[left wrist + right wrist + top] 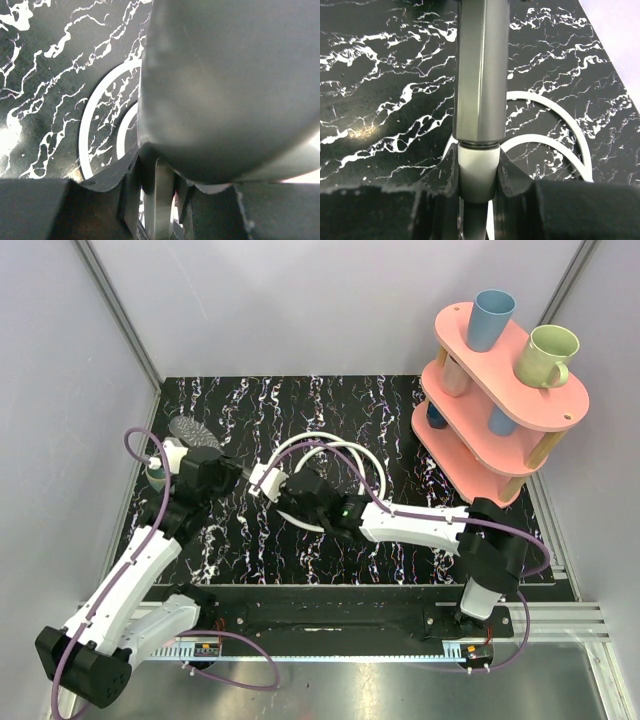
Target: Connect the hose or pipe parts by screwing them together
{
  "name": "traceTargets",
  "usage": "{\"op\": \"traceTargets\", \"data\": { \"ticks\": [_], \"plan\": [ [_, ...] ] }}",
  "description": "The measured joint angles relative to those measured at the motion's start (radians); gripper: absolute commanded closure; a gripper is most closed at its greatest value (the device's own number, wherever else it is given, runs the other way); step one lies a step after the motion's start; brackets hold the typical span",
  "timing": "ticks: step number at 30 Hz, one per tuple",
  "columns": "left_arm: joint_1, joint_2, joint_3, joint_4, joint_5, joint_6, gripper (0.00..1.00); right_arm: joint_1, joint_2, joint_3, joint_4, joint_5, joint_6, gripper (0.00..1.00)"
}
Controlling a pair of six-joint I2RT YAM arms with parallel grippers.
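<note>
The dark grey shower head (190, 430) lies at the left, and its handle (481, 70) runs right toward the middle. My left gripper (222, 472) is shut on that handle (162, 200), with the head's body (225, 90) filling the left wrist view. The white hose (330, 445) lies in loops on the table behind the grippers. Its white end fitting (477, 167) butts against the end of the grey handle. My right gripper (477, 175) is shut on this fitting, one finger pressing each side. From above, the right gripper (280, 485) meets the fitting (264, 480).
A pink three-tier rack (520, 415) holding cups stands at the back right of the black marbled table (400, 410). Purple cables (150, 530) run along both arms. Hose loops (560, 115) lie on the table just right of the right gripper.
</note>
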Motion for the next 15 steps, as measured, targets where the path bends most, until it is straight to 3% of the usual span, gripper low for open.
{"op": "traceTargets", "data": {
  "ticks": [6,11,15],
  "plan": [
    [-0.002,-0.085,-0.168,0.193,0.010,0.005,1.00,-0.035,0.003,0.000,-0.029,-0.090,0.105,1.00],
    [-0.004,-0.256,-0.555,0.753,0.062,0.049,1.00,-0.163,0.004,-0.002,-0.076,-0.449,0.249,1.00],
    [-0.010,-0.241,-0.730,1.179,0.119,0.134,1.00,-0.280,0.039,-0.002,-0.031,-0.828,0.390,1.00]
  ]
}}
